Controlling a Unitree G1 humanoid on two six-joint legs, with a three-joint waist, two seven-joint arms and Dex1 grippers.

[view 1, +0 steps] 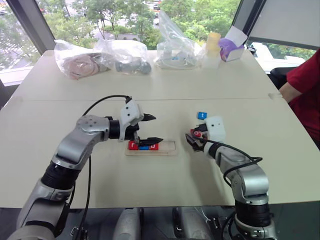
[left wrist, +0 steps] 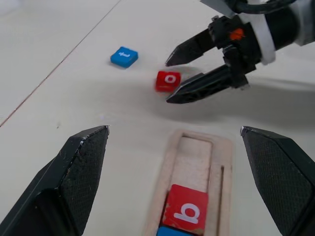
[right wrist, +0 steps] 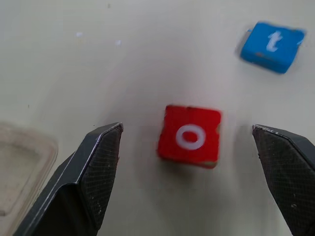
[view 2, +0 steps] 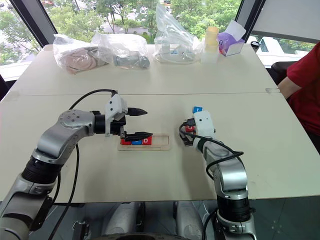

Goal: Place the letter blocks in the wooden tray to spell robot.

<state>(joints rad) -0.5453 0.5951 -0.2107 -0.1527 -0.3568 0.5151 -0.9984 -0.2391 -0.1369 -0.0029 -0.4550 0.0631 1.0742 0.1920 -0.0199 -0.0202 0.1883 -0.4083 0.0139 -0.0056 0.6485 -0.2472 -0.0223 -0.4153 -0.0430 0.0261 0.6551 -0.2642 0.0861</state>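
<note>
The wooden tray (view 1: pixel 167 148) lies mid-table. Its left part holds three letter blocks: a red one (view 1: pixel 133 145), a blue one (view 1: pixel 144 147) and a red b (left wrist: pixel 186 211). My left gripper (view 1: pixel 152 129) hovers open over them with nothing between its fingers. To the tray's right, a red o block (right wrist: pixel 189 136) lies on the table. My right gripper (right wrist: pixel 187 129) is open, with a finger on either side of the o block and clear of it. A blue t block (right wrist: pixel 270 45) lies a little farther back.
Clear plastic bags (view 1: pixel 125 55) with items, a yellow cup (view 1: pixel 213 42) and a purple box (view 1: pixel 231 49) line the table's far edge. A person's red sleeve (view 1: pixel 305 85) is at the right edge. A seam (view 1: pixel 150 98) crosses the table.
</note>
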